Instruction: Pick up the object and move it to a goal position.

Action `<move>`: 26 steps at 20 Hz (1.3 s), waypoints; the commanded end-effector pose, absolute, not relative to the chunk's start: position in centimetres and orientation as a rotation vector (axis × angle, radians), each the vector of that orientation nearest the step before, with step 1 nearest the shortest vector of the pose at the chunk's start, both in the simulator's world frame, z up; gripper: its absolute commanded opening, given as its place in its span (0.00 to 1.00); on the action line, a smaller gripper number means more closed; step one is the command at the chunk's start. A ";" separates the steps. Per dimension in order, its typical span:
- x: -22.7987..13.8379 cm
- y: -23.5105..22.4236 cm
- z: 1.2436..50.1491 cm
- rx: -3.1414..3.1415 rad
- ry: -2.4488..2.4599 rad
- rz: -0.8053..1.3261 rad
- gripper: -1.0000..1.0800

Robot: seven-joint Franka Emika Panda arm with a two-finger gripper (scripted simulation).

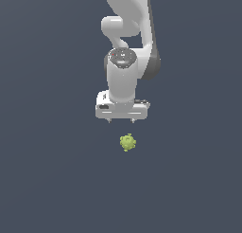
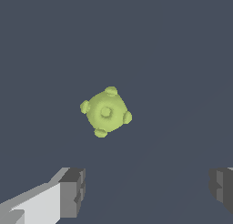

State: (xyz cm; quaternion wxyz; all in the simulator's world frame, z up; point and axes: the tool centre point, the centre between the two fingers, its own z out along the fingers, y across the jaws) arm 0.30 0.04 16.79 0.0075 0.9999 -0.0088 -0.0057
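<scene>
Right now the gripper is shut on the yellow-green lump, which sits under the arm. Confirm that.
Not quite. The gripper is open, not shut on the lump: the wrist view shows the fingers spread wide with the lump lying apart from them, untouched. The exterior view agrees, showing the lump under the arm, clear of the gripper.

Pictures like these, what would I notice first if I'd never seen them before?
First, the big white robot arm coming down from the top of the exterior view, with its gripper open. Next, the little yellow-green bumpy lump lying alone on the dark grey floor, just below the gripper and not touching it. In the wrist view the lump looks like a knobbly ball, with the grey fingertips spread wide apart.
</scene>
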 end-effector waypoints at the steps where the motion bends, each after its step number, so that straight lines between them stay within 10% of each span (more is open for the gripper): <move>1: 0.4 0.1 16.6 3.126 -0.011 -0.018 0.96; 26: 3.9 3.1 9.6 3.051 0.737 -0.003 0.96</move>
